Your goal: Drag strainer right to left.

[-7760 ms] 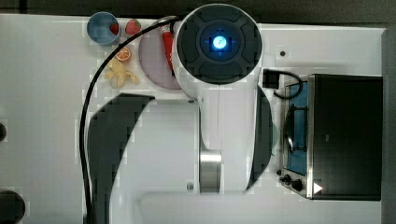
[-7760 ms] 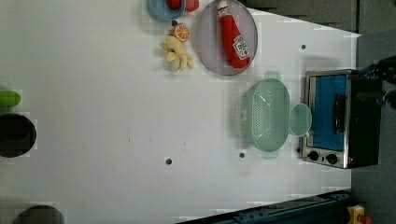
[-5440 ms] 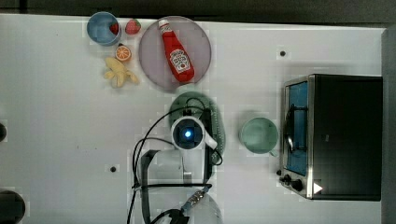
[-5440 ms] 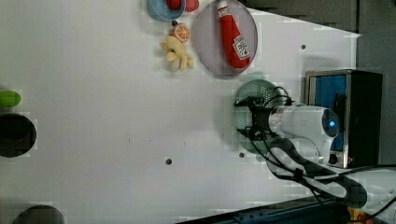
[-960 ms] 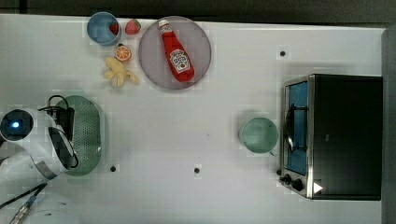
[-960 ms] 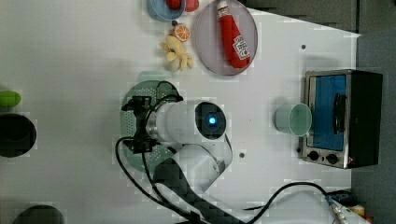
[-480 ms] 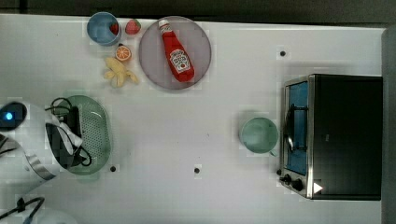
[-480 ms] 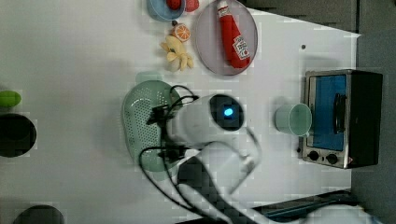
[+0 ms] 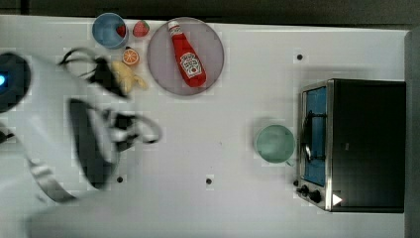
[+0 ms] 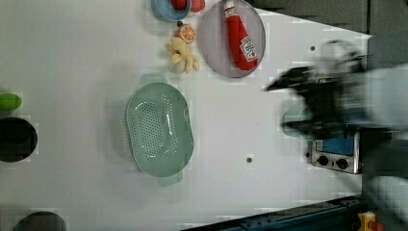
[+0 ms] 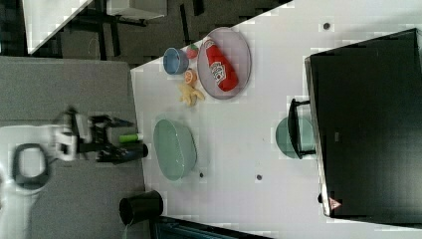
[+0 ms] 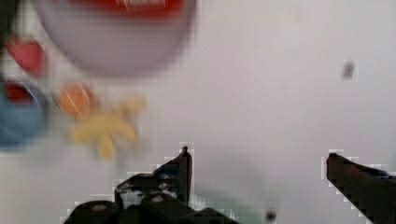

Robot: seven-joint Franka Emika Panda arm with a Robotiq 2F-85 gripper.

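Note:
The strainer (image 10: 159,127), a pale mint-green oval colander dotted with holes, rests alone on the white table, left of centre in the left view. In the right view the strainer (image 11: 174,149) lies near the table's left edge, and my gripper (image 11: 130,143) hangs apart from it, further to the right view's left. The wrist view shows my gripper (image 12: 259,163) open, with nothing between its dark fingertips (image 12: 184,163). My blurred arm (image 9: 64,134) covers the top view's left.
A smooth mint cup (image 9: 274,143) stands beside the toaster oven (image 9: 366,144). A ketchup bottle lies on the grey plate (image 9: 163,69), next to a blue bowl (image 9: 110,29), an orange slice (image 9: 131,56) and a banana. A black cup (image 11: 141,206) stands near the table corner.
The strainer has gone from beside the oven to the table's other side. In the last half second my gripper has lifted off it and the arm is swinging away.

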